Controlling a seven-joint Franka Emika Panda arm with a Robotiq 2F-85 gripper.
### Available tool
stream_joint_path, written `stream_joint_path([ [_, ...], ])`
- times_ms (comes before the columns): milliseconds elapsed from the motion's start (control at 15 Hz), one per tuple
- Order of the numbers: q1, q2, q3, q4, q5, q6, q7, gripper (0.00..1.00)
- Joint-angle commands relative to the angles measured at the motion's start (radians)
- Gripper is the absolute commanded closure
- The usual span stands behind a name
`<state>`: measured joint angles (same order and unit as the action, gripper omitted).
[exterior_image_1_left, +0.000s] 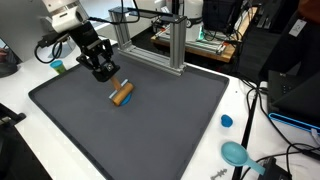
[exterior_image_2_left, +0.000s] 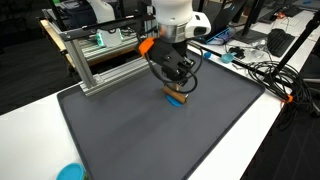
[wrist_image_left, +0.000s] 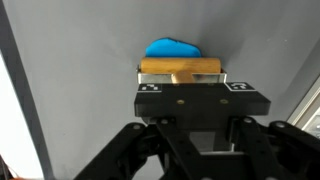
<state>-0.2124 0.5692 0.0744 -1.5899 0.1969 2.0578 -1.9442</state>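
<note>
A brown wooden roller lies crosswise at the tips of my gripper, whose jaws are closed in on it. Just beyond it a blue piece rests on the dark grey mat. In both exterior views the gripper reaches down over the middle-back of the mat. The roller is tilted under it, with the blue piece at its lower end. The contact between pads and the roller's handle is hidden by the gripper body.
An aluminium frame stands along the mat's back edge. A small blue cap and a teal scoop sit on the white table beside the mat. Cables trail nearby.
</note>
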Motion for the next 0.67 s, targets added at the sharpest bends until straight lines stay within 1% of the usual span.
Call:
stream_joint_path([
  [0, -0.009, 0.096, 0.052, -0.002, 0.072, -0.008, -0.077, 0.78],
  [600, -0.001, 0.118, 0.054, 0.029, 0.064, -0.069, -0.146, 0.78],
])
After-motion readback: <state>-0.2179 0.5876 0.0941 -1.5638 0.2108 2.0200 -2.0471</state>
